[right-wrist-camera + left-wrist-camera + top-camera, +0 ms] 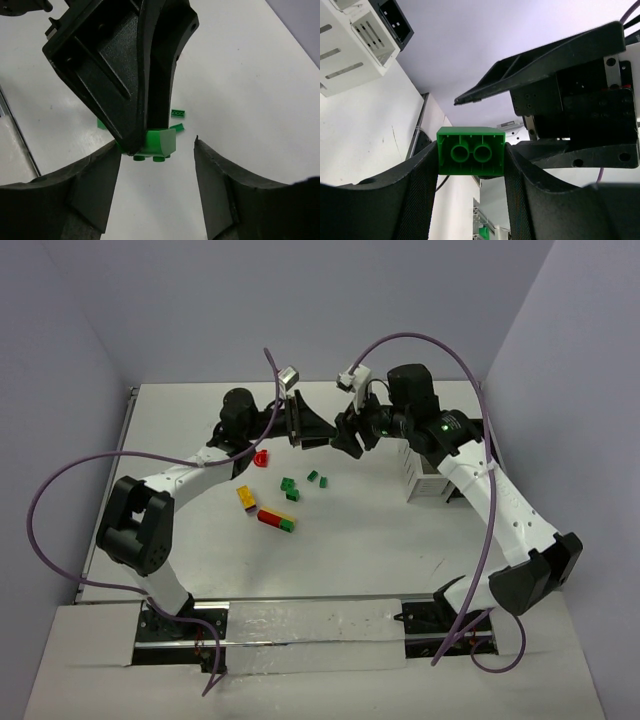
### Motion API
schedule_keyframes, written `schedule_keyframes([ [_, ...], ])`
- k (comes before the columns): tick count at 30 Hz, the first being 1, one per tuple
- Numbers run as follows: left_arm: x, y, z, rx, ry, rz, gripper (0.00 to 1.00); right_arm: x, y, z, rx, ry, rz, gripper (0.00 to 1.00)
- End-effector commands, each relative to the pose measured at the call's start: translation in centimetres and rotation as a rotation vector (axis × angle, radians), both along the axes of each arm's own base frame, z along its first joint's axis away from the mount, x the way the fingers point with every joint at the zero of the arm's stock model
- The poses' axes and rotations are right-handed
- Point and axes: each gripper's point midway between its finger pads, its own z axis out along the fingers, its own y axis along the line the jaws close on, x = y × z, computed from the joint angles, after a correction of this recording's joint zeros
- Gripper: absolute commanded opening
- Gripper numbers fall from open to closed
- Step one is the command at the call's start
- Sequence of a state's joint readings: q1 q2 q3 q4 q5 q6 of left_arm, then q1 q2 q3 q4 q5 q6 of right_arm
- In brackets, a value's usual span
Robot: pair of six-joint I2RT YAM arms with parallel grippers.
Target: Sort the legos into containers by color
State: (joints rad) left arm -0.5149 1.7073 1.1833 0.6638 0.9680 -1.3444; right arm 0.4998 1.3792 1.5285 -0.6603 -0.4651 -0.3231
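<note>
Clamping a green brick (471, 150) above loose legos (288, 484), the left tool (471, 160) fills the open right tool (157, 150), perhaps touching.

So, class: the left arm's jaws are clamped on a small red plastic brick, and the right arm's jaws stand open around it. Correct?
No: the small plastic brick is green, not red, as the left wrist view shows. The jaws of the left gripper are clamped on it, and the jaws of the right gripper stand open around it.
</note>
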Motion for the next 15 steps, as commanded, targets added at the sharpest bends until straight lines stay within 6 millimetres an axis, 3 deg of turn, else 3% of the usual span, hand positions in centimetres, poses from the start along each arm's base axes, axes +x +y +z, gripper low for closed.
schedule_keyframes([
  [1, -1.1, 0.7, 2.5, -0.042, -0.082, -0.003, 0.0, 2.0, 0.5, 2.3, 0.025, -0.082, -0.056, 0.53],
  [5, -1.2, 0.8, 2.6, -0.042, -0.083, -0.003, 0.01, 2.3, 0.4, 2.0, 0.007, -0.086, -0.067, 0.33],
  [7, -1.1, 0.8, 2.8, -0.048, -0.085, -0.002, 0.06, 2.4, 0.3, 1.8, -0.006, -0.085, -0.071, 0.11],
  [9, -1.0, 0.9, 2.8, -0.045, -0.09, 0.001, 0.43, 2.4, 0.0, 1.7, -0.014, -0.093, -0.083, 0.0],
  [12, 0.1, 1.9, 2.7, -0.027, -0.093, 0.05, 0.9, 2.5, -0.7, 1.4, -0.031, -0.103, -0.103, 0.0],
  [13, 0.7, 2.4, 2.6, -0.019, -0.1, 0.075, 0.99, 2.5, -1.0, 1.3, -0.036, -0.105, -0.115, 0.0],
  [15, 2.6, 4.7, 2.5, 0.012, -0.12, 0.161, 0.99, 3.0, -2.5, 0.8, -0.037, -0.088, -0.151, 0.0],
])
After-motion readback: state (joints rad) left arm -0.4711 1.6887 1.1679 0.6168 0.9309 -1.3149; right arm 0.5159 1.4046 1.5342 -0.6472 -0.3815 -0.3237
